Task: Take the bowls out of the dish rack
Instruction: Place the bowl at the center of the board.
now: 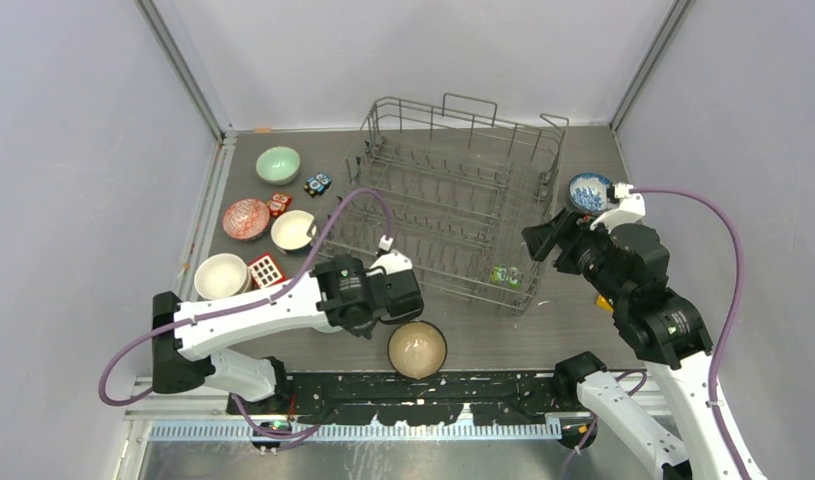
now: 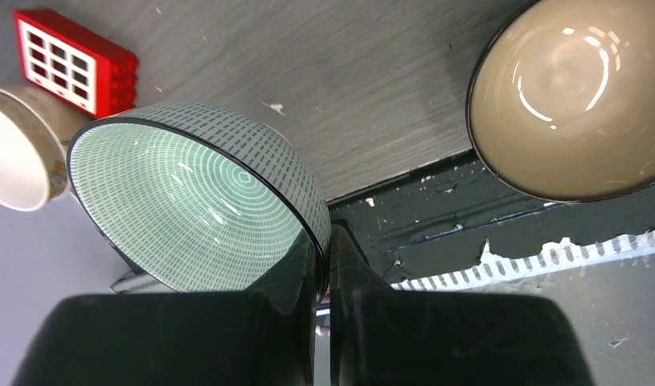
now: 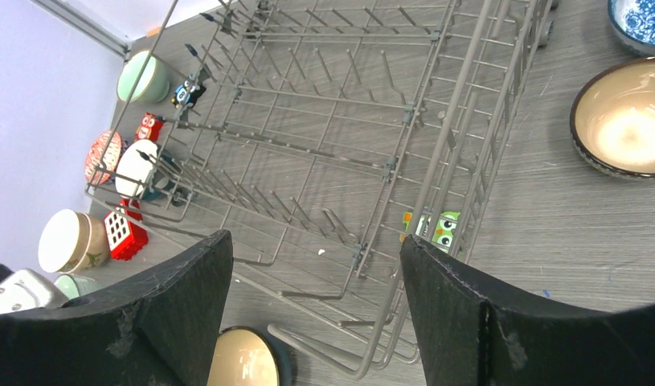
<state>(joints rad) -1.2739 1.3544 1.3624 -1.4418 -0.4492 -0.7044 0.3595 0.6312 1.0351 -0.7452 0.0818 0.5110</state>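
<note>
The grey wire dish rack [image 1: 453,190] stands mid-table, and no bowl shows among its tines [image 3: 348,145]. My left gripper [image 2: 325,251] is shut on the rim of a mint bowl with a dashed pattern [image 2: 187,205], just off the rack's near-left corner [image 1: 373,292]; the top view hides that bowl under the wrist. A tan bowl [image 1: 417,348] sits on the table right of it [image 2: 573,96]. My right gripper [image 3: 316,257] hangs open and holds nothing, over the rack's right side [image 1: 543,238]. A blue-white patterned bowl [image 1: 590,191] sits beyond the rack's right wall.
Left of the rack sit a mint green bowl [image 1: 278,164], a red bowl [image 1: 246,218], a white bowl [image 1: 293,230] and a cream bowl [image 1: 221,275], with a red block [image 1: 266,270] beside them. A green owl figure [image 3: 436,227] stands in the rack's near-right corner. Another tan bowl [image 3: 629,121] lies right of the rack.
</note>
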